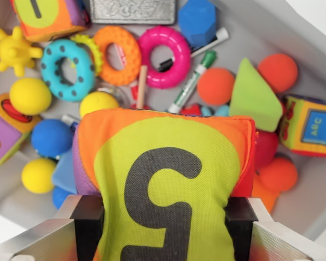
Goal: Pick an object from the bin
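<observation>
so the gripper (164,217) is clamped on both sides of the soft orange fabric cube with the green number patch (165,179), held above the grey bin (309,201) full of toys, so the only way out is straight up

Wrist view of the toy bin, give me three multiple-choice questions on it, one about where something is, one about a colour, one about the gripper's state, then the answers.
1. Where does the yellow spiky ball lie?
A. the wrist view's upper left
B. the wrist view's lower right
C. inside the pink ring

2. What colour is the ring with dark dots?
A. pink
B. teal
C. orange

3. What is the gripper doing?
A. open over the bin
B. shut on a marker
C. shut on the soft cube

Answers: 1 A, it sits by the left edge near the top. 2 B, the dotted ring is teal. 3 C, both fingers press the cube's sides.
</observation>
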`<action>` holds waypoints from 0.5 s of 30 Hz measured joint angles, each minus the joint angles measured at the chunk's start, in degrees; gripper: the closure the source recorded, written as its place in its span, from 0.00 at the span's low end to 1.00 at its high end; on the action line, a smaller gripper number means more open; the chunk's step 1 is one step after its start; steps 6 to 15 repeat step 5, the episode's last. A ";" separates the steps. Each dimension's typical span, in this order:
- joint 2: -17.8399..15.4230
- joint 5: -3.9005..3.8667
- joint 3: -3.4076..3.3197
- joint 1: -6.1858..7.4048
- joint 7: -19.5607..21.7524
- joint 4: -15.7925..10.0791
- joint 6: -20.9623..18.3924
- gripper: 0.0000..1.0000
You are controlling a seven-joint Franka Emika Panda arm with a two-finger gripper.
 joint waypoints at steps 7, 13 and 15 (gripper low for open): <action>0.08 0.00 0.00 0.00 0.00 -0.02 0.00 1.00; 0.08 0.00 0.00 0.00 0.00 -0.02 0.00 1.00; 0.08 0.00 0.00 0.00 0.00 -0.02 0.00 1.00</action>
